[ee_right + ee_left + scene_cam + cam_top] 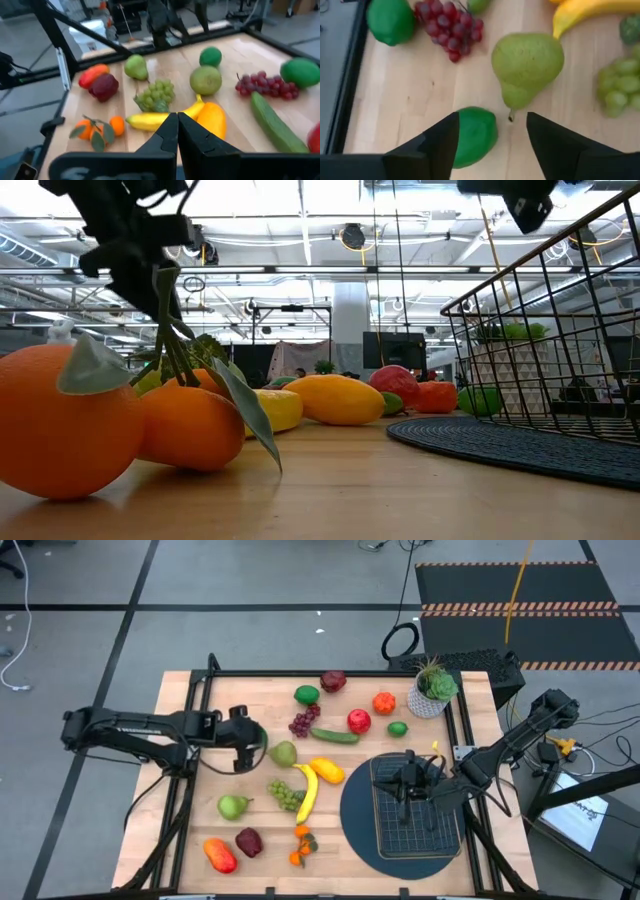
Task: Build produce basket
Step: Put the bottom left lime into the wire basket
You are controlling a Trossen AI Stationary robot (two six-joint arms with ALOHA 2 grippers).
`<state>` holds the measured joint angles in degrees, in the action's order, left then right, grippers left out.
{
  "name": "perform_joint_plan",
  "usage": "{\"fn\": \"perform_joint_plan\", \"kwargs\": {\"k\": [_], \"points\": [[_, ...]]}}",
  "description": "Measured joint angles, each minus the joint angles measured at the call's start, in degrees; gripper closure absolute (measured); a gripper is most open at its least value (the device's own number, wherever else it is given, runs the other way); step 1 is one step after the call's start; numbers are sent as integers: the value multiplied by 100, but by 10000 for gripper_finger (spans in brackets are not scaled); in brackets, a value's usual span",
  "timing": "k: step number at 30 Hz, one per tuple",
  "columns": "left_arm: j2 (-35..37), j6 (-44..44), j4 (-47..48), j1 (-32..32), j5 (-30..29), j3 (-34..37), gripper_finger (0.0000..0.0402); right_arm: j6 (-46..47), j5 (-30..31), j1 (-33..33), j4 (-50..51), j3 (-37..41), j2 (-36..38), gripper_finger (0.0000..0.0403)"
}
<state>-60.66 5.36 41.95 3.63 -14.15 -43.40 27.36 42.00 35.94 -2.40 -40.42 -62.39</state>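
Note:
The produce lies spread over the wooden table: a green pear (284, 753), a banana (308, 790), green grapes (285, 793), purple grapes (303, 723), a cucumber (333, 736) and more. My left gripper (252, 745) hovers open just left of the pear (527, 65), whose stem end points at the gap between the fingers (492, 120). One finger partly hides a lime (475, 135). The wire basket (415, 815) rests on a dark round mat (355, 815) at the right. Over it, my right gripper (402, 785) is shut (177, 122) with nothing in it.
A potted plant (432, 690) stands at the far right corner. Near the front edge lie oranges with leaves (300, 845), a dark red fruit (249, 841), a red-orange fruit (220, 855) and a green fruit (233, 806). A yellow fruit (327, 770) lies beside the mat.

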Motion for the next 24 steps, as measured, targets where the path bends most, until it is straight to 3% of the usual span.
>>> {"fn": "perform_joint_plan", "kwargs": {"k": [7,10,19,24], "points": [[-413,511,50,21,9,0,61,-475,-52,-1,-512,-2,2,403],[-466,1040,84,22,-212,0,38,-505,-175,1,-504,-2,2,403],[-466,1436,245,22,-491,0,27,-917,-177,-27,-527,-2,2,403],[-468,1604,379,106,-232,0,27,-1167,-177,-165,-591,-2,2,403]]}}
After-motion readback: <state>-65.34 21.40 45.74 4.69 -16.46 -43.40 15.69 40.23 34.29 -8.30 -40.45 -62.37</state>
